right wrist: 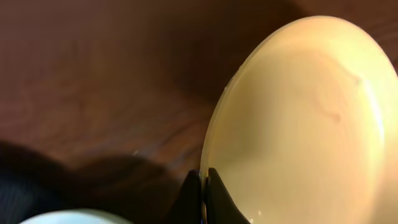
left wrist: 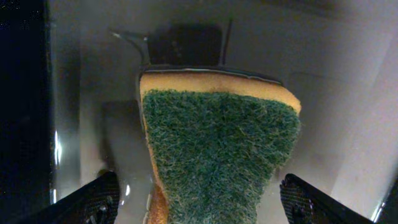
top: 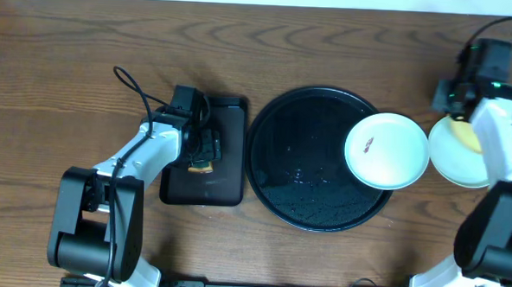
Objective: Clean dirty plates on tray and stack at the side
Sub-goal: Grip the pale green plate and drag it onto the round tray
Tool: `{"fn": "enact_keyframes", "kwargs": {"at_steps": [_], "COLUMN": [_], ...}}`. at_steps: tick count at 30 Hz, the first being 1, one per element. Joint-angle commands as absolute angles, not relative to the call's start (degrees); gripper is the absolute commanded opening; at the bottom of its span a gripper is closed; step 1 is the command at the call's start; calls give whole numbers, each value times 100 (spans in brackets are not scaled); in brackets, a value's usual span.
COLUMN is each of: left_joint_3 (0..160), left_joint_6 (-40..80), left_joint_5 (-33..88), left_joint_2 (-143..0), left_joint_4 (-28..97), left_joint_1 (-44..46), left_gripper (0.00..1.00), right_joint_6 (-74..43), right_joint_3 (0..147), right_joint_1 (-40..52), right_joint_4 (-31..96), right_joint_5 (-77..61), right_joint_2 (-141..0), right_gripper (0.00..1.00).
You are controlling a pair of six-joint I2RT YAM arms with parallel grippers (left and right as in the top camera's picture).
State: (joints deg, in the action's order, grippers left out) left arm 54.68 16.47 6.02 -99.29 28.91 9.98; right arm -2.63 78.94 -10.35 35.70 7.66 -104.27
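Observation:
The round black tray (top: 294,154) lies mid-table. A pale mint plate (top: 386,150) with a small brown smear rests on the tray's right rim. Right of the tray, on the wood, lies another pale mint plate (top: 450,162). Over it, partly hidden by the right arm, is the pale yellow plate (top: 467,135). My right gripper (right wrist: 204,171) is shut on the rim of this yellow plate (right wrist: 298,112), which stands tilted above the table. My left gripper (left wrist: 199,186) is open, its fingers on either side of a green-and-yellow sponge (left wrist: 217,162) and apart from it.
The sponge lies in a small rectangular black tray (top: 224,172) left of the round tray, under the left gripper (top: 205,154). Bare wooden table (top: 59,83) lies behind and to the left. The edge of a mint plate (right wrist: 68,218) shows low in the right wrist view.

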Motion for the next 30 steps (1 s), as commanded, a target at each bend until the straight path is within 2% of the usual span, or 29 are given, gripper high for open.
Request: {"fn": "enact_keyframes", "kwargs": {"at_steps": [1, 6, 7, 8, 10, 12, 19, 22, 30], "left_joint_3": [5430, 5433, 5433, 5433, 5433, 5433, 5433, 5433, 5433], "left_joint_6": [1612, 1612, 1612, 1612, 1612, 1612, 1612, 1612, 1612], "left_joint_5": [550, 550, 550, 550, 552, 550, 550, 552, 550], "left_joint_2": [-10022, -10022, -10022, -10022, -10022, -10022, -10022, -10022, -10022], "left_joint_4": [2902, 2902, 2902, 2902, 2902, 2902, 2902, 2902, 2902], "left_joint_1": [1009, 1009, 1009, 1009, 1009, 1009, 1009, 1009, 1009], "left_gripper": [84, 84, 84, 84, 84, 84, 84, 84, 84], "right_joint_6": [-532, -532, -534, -534, -460, -305, -19, -132, -362], "right_joint_3": [7852, 7852, 7852, 7852, 7852, 7852, 7854, 7865, 7865], "right_joint_1": [-961, -950, -952, -954, -954, -937, -864, -869, -864], "right_joint_4": [3632, 3885, 3966, 4049, 4165, 4241, 4584, 4797, 5546], "right_joint_5": [1323, 1367, 1339, 1321, 1323, 1319, 207, 176, 165], "right_joint_2": [-10514, -10512, -10512, -10512, -10512, -10512, -10512, -10488, -10158], "right_gripper": [1, 3, 14, 32, 54, 58, 53, 47, 43]}}
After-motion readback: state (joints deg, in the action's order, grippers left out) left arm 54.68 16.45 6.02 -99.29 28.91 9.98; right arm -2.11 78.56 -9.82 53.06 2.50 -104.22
